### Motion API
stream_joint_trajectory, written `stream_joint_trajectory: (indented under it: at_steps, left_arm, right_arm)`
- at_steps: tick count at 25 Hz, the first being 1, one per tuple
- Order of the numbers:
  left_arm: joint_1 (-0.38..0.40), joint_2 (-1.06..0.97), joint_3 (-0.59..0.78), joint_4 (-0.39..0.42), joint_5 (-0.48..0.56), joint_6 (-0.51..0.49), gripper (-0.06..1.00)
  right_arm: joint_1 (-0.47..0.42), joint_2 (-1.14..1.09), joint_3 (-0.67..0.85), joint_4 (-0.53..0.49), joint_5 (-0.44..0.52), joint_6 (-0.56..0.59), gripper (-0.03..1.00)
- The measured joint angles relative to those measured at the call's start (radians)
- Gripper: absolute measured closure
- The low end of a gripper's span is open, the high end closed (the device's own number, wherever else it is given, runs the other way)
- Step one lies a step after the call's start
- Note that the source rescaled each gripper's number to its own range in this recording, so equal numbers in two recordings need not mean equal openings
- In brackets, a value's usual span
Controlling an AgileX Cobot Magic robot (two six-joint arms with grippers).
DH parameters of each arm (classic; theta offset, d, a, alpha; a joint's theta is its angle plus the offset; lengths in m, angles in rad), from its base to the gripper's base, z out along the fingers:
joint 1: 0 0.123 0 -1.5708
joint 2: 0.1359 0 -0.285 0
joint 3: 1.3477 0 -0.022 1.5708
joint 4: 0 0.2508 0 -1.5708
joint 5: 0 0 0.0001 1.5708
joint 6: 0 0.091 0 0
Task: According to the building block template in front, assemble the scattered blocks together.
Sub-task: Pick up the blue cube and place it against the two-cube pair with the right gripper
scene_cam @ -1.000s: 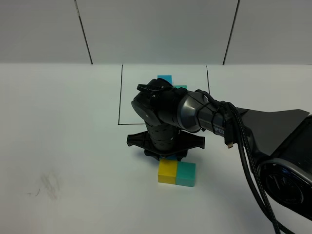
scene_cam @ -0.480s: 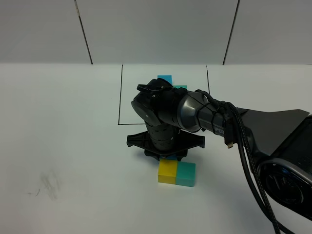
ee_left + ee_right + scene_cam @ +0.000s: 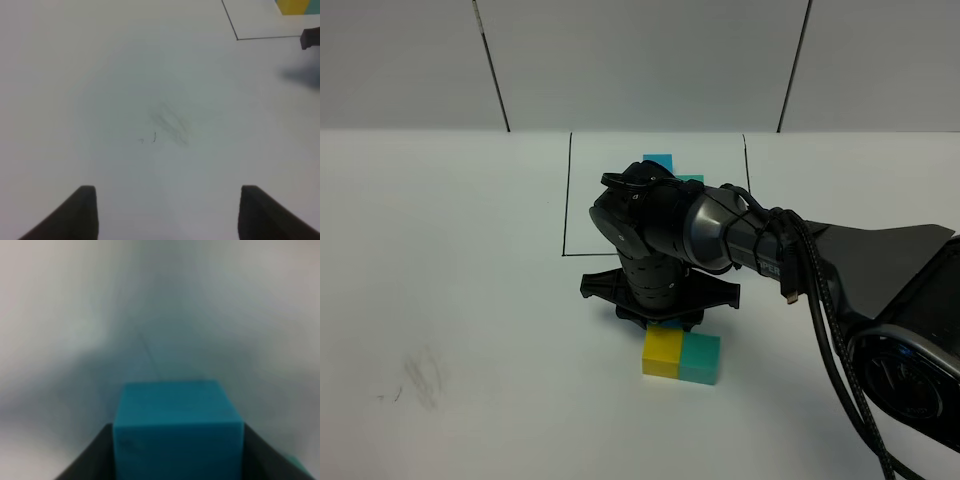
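My right gripper (image 3: 665, 320) reaches across the middle and points down just behind the yellow block (image 3: 662, 353) and the teal-green block (image 3: 701, 359), which sit side by side and touching. In the right wrist view the right gripper (image 3: 177, 450) is shut on the sky-blue block (image 3: 177, 425); the arm hides this block from above. The building block template (image 3: 660, 161) lies in its black rectangle (image 3: 566, 200) behind the arm, with only its blue and teal-green cubes showing. My left gripper (image 3: 167, 210) hangs open over bare table, far from the blocks.
The right arm and its cable (image 3: 820, 320) cover the table's right side. A faint smudge (image 3: 420, 378) marks the white table at the front left. A corner of the template's frame (image 3: 235, 30) and its yellow cube (image 3: 292, 6) show in the left wrist view.
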Motion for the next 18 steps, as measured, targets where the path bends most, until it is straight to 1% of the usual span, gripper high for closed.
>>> stream_joint_trajectory:
  at_steps: [9, 18]
  left_arm:
    - [0.000, 0.000, 0.000, 0.000, 0.000, 0.000, 0.57]
    - [0.000, 0.000, 0.000, 0.000, 0.000, 0.000, 0.57]
  right_arm:
    - [0.000, 0.000, 0.000, 0.002, -0.002, 0.003, 0.95]
    - [0.000, 0.015, -0.004, 0.014, -0.017, -0.031, 0.81]
